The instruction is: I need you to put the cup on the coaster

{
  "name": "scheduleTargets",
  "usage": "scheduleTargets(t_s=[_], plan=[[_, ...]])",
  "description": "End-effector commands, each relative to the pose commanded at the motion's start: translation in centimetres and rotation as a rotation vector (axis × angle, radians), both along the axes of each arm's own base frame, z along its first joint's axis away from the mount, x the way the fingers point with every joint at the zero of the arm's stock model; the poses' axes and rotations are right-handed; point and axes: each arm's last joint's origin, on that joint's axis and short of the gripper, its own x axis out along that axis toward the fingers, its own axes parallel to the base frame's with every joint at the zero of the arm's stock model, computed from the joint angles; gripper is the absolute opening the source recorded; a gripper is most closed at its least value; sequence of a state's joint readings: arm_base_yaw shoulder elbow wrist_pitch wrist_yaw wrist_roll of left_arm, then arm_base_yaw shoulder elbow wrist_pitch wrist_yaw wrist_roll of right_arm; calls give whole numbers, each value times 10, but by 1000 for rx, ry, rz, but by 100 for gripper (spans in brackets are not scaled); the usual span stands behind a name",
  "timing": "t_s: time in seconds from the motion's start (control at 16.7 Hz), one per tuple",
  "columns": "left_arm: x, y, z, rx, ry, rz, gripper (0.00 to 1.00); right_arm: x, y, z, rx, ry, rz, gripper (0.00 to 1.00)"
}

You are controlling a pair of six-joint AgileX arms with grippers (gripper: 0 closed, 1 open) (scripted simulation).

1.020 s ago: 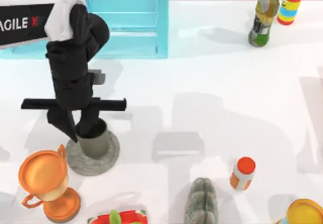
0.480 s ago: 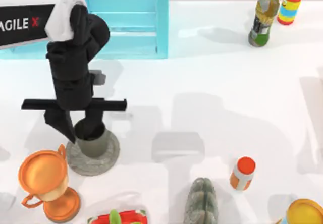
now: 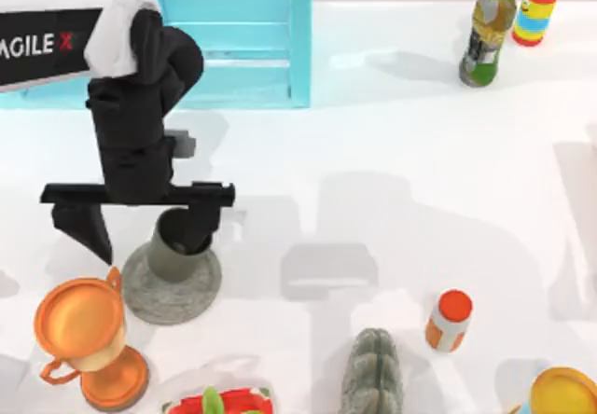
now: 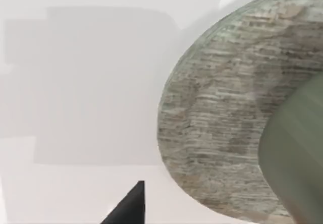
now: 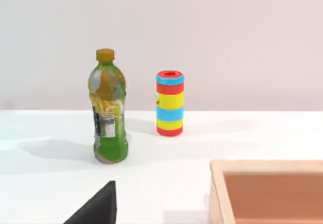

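While cup (image 3: 177, 251) tops coaster (image 3: 172, 288), trophy (image 3: 86, 339) crowds beside

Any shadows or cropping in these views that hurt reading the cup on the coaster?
Top view: soft grey shadows on the white table, none over the cup or coaster; the left hand covers part of the cup's rim. Left wrist view: very close, coaster cropped, cup wall blurred at the edge.

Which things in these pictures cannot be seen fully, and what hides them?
- Dark grey-olive tumbler cup: the left tool, open, covers part of its rim in the top view.
- Round grey stone-like coaster: cut by the left wrist view's edge.
- Red-and-green object: cut by the top view's lower edge.
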State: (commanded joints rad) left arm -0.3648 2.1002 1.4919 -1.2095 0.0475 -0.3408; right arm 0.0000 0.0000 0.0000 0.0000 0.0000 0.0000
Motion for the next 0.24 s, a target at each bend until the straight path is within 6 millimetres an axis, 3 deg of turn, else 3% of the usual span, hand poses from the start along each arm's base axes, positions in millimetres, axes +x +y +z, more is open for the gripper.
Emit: scheduleTargets(t_s=[0.24], plan=[[0,0,0,0,0,0,100,0,0,0,0,0,0,100]])
